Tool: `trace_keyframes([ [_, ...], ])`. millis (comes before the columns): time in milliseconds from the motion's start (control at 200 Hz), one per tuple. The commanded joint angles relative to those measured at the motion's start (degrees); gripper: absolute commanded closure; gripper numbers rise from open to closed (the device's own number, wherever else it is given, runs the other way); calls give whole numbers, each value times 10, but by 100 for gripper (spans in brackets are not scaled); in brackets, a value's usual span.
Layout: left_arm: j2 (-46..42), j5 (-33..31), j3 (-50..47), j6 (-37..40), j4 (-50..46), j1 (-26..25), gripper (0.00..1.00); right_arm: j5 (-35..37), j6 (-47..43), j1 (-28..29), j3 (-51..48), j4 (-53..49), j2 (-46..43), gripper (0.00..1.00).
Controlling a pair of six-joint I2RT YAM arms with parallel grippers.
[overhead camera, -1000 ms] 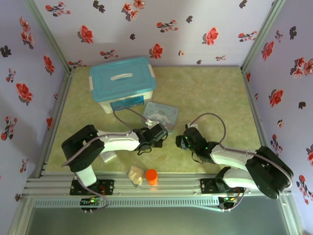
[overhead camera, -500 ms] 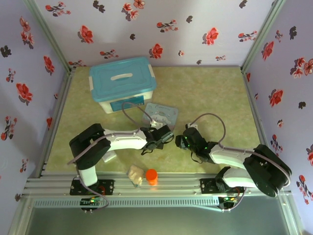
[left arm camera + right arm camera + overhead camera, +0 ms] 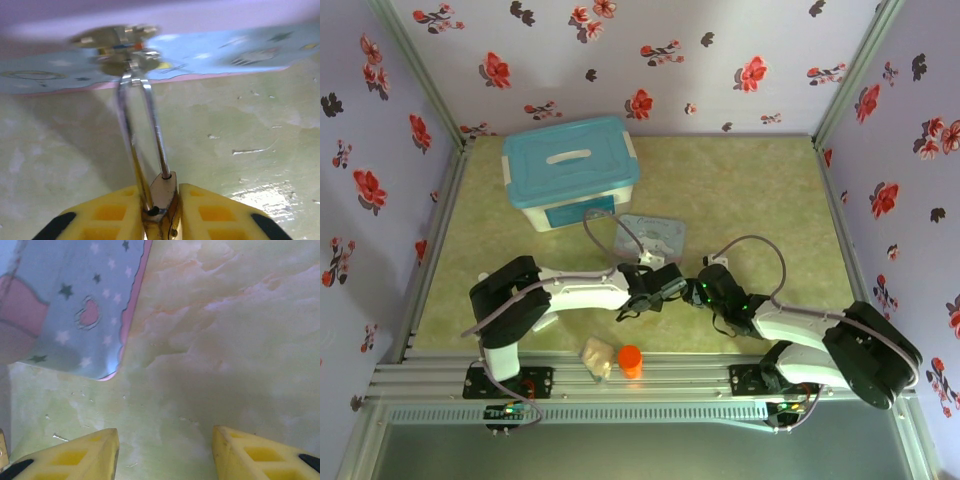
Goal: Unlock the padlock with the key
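At far left, a white plastic box with a teal lid point(image 3: 570, 170), parked well clear of the work. Near the front rail, a beige lump point(image 3: 597, 357) and an orange cylinder point(image 3: 630, 360) just beside each other, likewise out of play.

In mid-table, the left gripper point(image 3: 159, 202), yellow fingers point(image 3: 112, 212) clamped together on the body of the tiny brass-gold padlock point(image 3: 162, 186). Thin silvery shackle point(image 3: 137, 135) pointing away toward the flat pale blue cartoon tin point(image 3: 650, 235). Probably held by the body to steady the lock while the other arm works on it.

At the shackle's far end, a blurred metal cluster point(image 3: 117, 40), possibly the key on a ring; too smeared to tell.

Just right of that, the right gripper point(image 3: 165, 440), fingers well apart over bare green marbled tabletop point(image 3: 225, 340). Nothing between them, seemingly poised near the lock to take up the key.
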Motion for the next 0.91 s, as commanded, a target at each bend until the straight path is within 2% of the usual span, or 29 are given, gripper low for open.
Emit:
trace_keyframes([
  [0, 12, -5, 8, -11, -18, -6, 83, 3, 11, -2, -13, 18, -4, 49],
  [175, 15, -8, 3, -13, -40, -3, 81, -2, 14, -2, -17, 18, -9, 49],
  [340, 19, -40, 27, 4, -94, -2, 79, 1, 16, -2, -17, 18, -13, 49],
  [625, 40, -26, 50, 6, -101, -9, 74, 3, 22, -2, -13, 16, -4, 49],
  [900, 39, -16, 57, -6, -110, -26, 74, 1, 21, -2, -14, 28, 11, 49],
])
